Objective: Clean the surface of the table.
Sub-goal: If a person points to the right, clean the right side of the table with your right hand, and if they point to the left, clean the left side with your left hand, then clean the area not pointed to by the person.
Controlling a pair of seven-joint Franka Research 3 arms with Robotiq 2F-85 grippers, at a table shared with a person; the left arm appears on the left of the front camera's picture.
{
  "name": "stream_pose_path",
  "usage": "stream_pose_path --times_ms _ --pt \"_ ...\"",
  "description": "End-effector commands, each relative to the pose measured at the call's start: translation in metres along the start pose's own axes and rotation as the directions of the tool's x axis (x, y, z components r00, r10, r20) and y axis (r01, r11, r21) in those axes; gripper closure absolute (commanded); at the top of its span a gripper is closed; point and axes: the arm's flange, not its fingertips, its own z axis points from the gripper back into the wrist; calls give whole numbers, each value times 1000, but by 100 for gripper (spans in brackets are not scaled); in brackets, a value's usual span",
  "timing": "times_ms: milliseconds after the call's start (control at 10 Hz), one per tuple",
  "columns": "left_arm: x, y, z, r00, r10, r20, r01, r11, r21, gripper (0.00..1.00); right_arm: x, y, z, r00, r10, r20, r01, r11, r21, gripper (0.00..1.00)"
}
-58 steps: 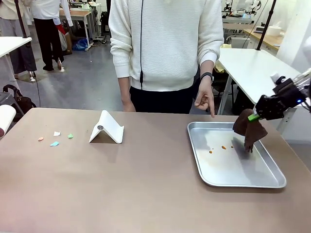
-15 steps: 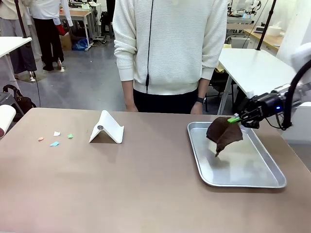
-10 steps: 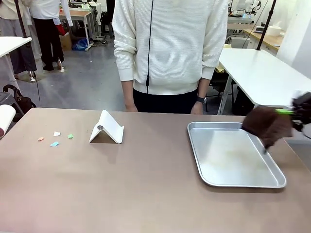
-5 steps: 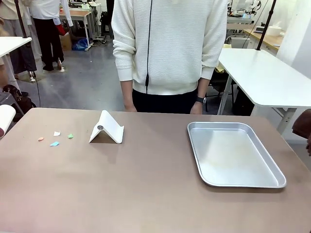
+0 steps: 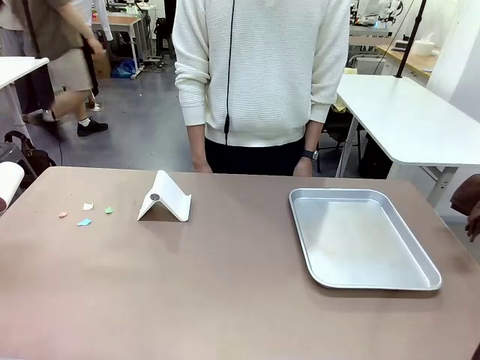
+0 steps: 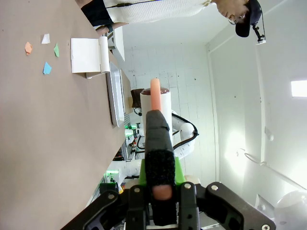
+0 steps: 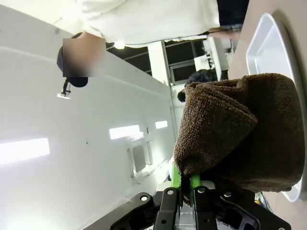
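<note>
The brown-taupe table (image 5: 225, 285) carries several small paper scraps (image 5: 84, 221) near its left end, which the left wrist view shows as coloured scraps (image 6: 46, 68). My right gripper (image 7: 184, 184) is shut on a folded brown cloth (image 7: 240, 139), held off the table's right end; a bit of the cloth (image 5: 469, 196) shows at the front view's right edge. My left gripper (image 6: 160, 167) is shut on a black tool with a salmon-pink tip (image 6: 156, 91), raised well above the table (image 6: 53, 143).
A shiny silver tray (image 5: 360, 238) lies on the right half, its inside bare. A white folded stand (image 5: 165, 197) sits left of centre. A person in a white sweater (image 5: 259, 67) stands at the far edge, arms down. A white table (image 5: 405, 112) stands behind right.
The right gripper carried the brown cloth off the tray and out past the table's right edge. The orange spots on the tray are gone. The person's pointing hand has dropped.
</note>
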Motion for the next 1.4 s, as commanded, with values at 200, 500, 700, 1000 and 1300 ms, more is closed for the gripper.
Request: stream_pose_path --times_ms 200,500,700,1000,1300 --pt "-3 -3 0 1000 -5 -13 5 1000 0 100 -2 5 1 1000 -7 -6 7 1000 9 92" --pt "-3 -3 0 1000 -5 -13 5 1000 0 100 -2 5 1 1000 -7 -6 7 1000 9 92" --pt "-3 -3 0 1000 -5 -13 5 1000 0 100 -2 5 1 1000 -7 -6 7 1000 9 92" --pt "-3 -3 0 1000 -5 -13 5 1000 0 100 -2 5 1 1000 -7 -6 7 1000 9 92" --pt "-3 -3 0 1000 -5 -13 5 1000 0 100 -2 5 1 1000 -7 -6 7 1000 9 92"
